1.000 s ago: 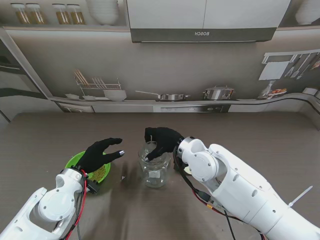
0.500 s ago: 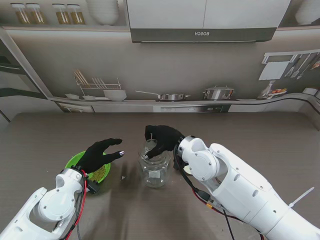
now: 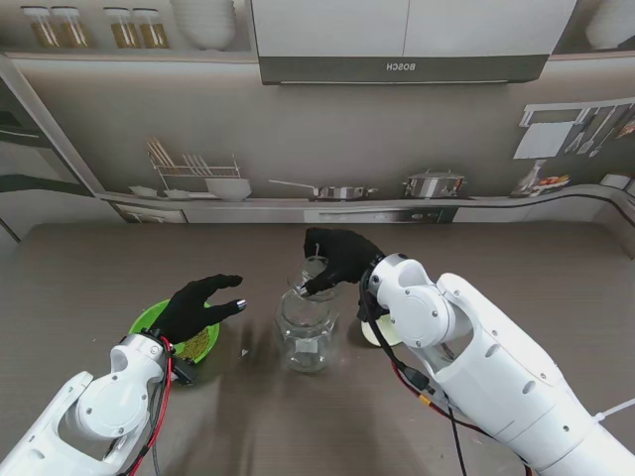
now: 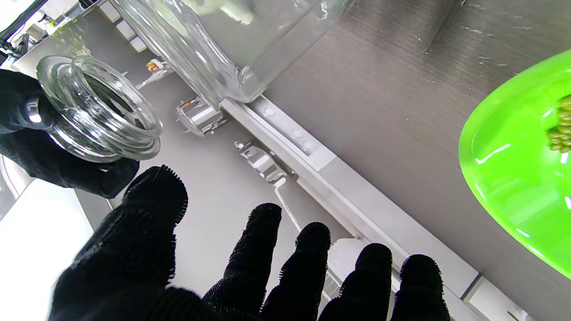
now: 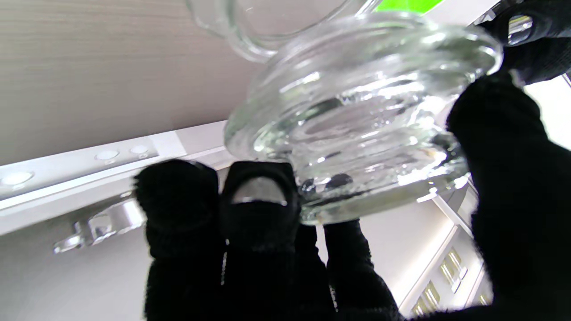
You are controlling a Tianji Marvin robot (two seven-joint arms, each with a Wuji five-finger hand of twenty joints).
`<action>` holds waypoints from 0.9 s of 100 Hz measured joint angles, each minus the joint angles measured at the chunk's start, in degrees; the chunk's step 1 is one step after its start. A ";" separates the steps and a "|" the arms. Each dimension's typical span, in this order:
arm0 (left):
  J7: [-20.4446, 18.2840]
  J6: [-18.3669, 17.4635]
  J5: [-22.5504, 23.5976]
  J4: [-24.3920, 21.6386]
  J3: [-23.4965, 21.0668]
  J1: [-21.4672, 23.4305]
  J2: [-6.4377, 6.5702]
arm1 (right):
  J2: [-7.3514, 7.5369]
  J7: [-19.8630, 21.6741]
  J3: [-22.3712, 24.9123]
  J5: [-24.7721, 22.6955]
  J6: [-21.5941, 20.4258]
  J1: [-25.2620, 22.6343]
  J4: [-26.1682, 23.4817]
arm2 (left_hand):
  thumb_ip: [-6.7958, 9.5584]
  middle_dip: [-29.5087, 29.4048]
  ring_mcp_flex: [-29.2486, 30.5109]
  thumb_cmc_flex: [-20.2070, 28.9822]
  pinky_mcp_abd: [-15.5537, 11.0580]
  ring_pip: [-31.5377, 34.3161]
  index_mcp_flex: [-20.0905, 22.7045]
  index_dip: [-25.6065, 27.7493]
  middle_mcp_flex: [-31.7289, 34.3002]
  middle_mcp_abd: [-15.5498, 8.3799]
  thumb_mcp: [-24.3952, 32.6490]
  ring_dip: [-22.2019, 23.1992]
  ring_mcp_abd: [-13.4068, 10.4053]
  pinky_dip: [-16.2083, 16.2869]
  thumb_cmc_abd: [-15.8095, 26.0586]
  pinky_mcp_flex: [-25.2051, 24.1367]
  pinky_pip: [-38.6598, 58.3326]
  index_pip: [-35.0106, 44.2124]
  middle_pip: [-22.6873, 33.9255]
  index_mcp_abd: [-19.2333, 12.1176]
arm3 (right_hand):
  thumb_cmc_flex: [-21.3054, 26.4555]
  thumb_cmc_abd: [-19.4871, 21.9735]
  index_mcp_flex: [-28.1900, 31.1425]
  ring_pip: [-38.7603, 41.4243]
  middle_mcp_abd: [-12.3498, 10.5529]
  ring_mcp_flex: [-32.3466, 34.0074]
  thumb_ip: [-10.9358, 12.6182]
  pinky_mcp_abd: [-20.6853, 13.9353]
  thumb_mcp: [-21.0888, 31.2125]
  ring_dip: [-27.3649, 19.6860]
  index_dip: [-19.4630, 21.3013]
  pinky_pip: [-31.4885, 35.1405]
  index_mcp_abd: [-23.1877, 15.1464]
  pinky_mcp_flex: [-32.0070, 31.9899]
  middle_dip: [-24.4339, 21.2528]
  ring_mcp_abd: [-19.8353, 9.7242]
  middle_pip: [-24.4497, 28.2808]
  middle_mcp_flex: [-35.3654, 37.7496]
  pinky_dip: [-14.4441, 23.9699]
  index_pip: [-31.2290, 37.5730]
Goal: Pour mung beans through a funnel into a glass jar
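A clear glass jar stands in the middle of the table, its mouth uncovered. My right hand is shut on the jar's glass lid, held just above and beyond the mouth; the wrist views show the lid pinched between thumb and fingers. At the left sits a green bowl of mung beans. My left hand hovers open over the bowl, fingers spread, touching nothing. A pale round thing, perhaps the funnel, lies half hidden behind my right forearm.
A small white speck lies on the table between bowl and jar. A printed kitchen backdrop closes off the far side. Brown table top stretches to the right of the jar.
My right hand has lifted the lid off the jar and carried it up, to the right and farther from me. The left hand has stayed still over the bowl.
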 measured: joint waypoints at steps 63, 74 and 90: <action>-0.34 -0.02 -0.04 0.48 0.69 -0.64 0.13 | 3.76 9.36 19.85 -10.93 0.75 -11.02 -4.60 | 0.00 0.00 0.00 0.00 0.00 0.00 0.00 0.00 0.00 0.00 0.00 0.00 0.00 0.00 0.00 0.00 0.00 0.00 0.00 0.00 | 0.00 0.00 0.00 0.07 0.01 0.00 0.00 0.00 -0.19 0.01 0.00 0.00 0.00 0.00 -0.06 -0.04 -0.28 0.39 0.00 0.07; -0.40 -0.01 -0.04 0.60 0.84 -0.76 0.14 | 4.28 10.36 22.84 -13.42 0.24 -12.57 -4.31 | 0.00 0.00 0.00 0.00 0.00 0.00 0.00 0.00 0.00 0.00 0.00 0.00 0.00 0.00 0.00 0.00 0.00 0.00 0.00 0.00 | 0.00 0.00 0.00 0.07 0.01 0.00 0.00 0.00 -0.20 0.12 0.00 0.00 0.00 0.00 -0.06 -0.05 -0.28 0.39 0.00 0.07; -0.55 0.00 -0.06 0.70 0.98 -0.90 0.15 | 4.84 11.14 26.37 -16.84 -0.43 -14.31 -2.94 | 0.00 0.00 0.00 0.00 0.00 0.00 0.00 0.00 0.00 0.00 0.00 0.00 0.00 0.00 0.00 0.00 0.00 0.00 0.00 0.00 | 0.00 0.00 0.00 0.07 0.01 0.00 0.00 0.00 -0.19 0.20 0.00 0.00 0.00 0.00 -0.06 -0.08 -0.29 0.41 0.00 0.07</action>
